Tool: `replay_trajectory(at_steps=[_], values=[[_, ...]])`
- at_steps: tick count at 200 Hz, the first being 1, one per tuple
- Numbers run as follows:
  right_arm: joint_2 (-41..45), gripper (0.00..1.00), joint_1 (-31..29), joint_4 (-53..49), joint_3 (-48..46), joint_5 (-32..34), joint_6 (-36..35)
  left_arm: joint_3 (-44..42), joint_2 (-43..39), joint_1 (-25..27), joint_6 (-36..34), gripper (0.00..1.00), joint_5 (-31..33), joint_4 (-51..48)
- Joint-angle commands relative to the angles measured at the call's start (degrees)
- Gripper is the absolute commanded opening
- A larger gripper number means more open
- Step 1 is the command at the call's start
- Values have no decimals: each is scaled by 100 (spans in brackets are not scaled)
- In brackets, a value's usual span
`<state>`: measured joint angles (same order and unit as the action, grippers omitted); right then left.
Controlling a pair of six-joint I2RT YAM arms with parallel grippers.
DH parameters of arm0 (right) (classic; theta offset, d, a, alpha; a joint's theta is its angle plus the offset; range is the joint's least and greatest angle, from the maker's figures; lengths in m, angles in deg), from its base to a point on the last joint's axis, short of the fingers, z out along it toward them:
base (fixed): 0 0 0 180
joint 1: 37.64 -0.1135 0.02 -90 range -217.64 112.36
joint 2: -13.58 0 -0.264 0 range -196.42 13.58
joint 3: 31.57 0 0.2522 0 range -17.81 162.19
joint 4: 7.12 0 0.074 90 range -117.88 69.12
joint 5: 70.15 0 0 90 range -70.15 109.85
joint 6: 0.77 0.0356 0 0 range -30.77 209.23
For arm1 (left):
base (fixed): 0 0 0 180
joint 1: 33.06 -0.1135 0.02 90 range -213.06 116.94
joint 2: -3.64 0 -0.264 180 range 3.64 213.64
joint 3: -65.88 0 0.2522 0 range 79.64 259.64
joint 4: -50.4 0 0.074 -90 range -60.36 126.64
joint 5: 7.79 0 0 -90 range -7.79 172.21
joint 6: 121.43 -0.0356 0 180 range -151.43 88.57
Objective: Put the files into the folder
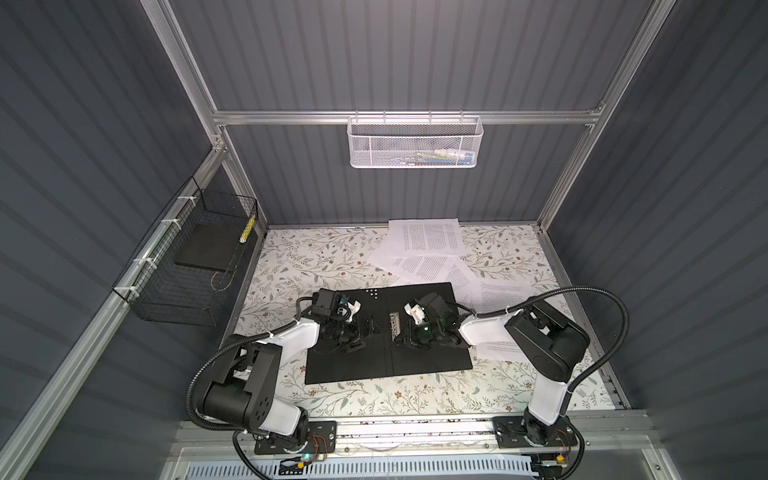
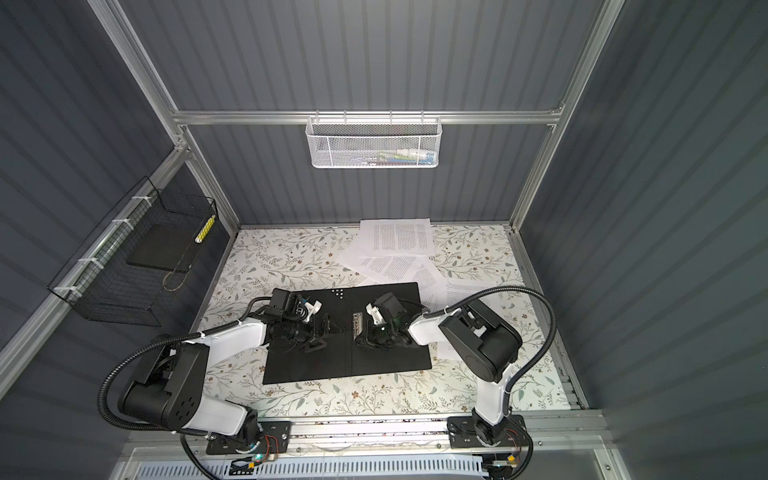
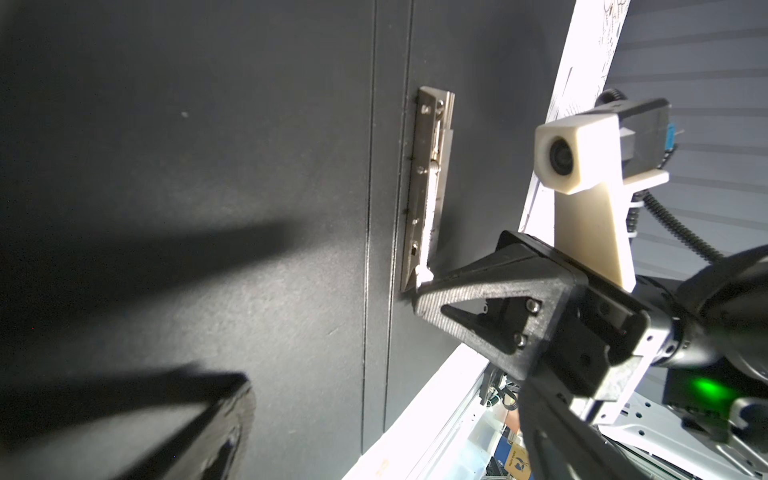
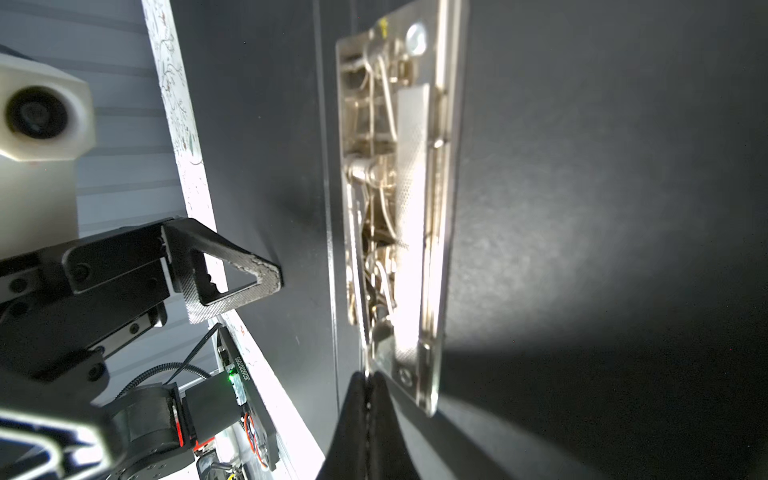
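- Arms reach in from table near edge, top view: folder open mid-table, black inside up; files scattered toward far right corner; left gripper spread over folder.
- Left wrist: metal clip by folder spine.
- Right wrist: right gripper pressed together, tips touching clip end.

Robot lab cell (aluminium frame)

The left arm and right arm have white shells, black joints and black corrugated cables. The right gripper has black ribbed triangular fingers, silver screws and a cream camera mount
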<state>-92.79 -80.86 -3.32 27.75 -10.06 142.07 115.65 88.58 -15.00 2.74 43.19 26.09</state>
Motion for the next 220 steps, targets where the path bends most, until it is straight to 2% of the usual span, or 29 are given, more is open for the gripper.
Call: replay_trajectory(at_steps=[1, 26, 77, 99, 109, 118, 135, 158, 171, 203, 220], values=[[-282, 0, 120, -1062, -487, 933, 193, -464, 304, -66, -24, 100, 1399, -1178], [-243, 0, 150, -651, -719, 863, 326, -495, 384, -66, -27, 100, 1378, -1067], [652, 0, 50, -509, -149, 74, -296, -621, 462, -66, 51, 100, 1466, -829], [1137, 17, 59, -453, 48, -56, -472, -657, 395, -66, 148, 100, 1452, -764], [1291, 30, 57, -540, 122, -92, -519, -641, 350, -66, 138, 100, 1418, -761], [1413, 35, 60, -578, 99, -76, -523, -601, 306, -66, 83, 100, 1386, -824], [1650, 37, 53, -739, -13, 18, -540, -451, 241, -66, -36, 100, 1354, -1004], [1721, 29, 42, -1207, -55, 219, -580, -311, 120, -66, -131, 100, 1246, -1113], [1714, 28, 42, -1321, -96, 332, -587, -202, 110, -66, -193, 100, 1055, -1171], [1900, 45, 106, -1548, -181, 845, -691, 248, -58, -68, -478, 100, 475, -1456], [1998, 52, 213, -1581, -199, 976, -713, 716, -333, -3, -649, 100, 430, -1850]])
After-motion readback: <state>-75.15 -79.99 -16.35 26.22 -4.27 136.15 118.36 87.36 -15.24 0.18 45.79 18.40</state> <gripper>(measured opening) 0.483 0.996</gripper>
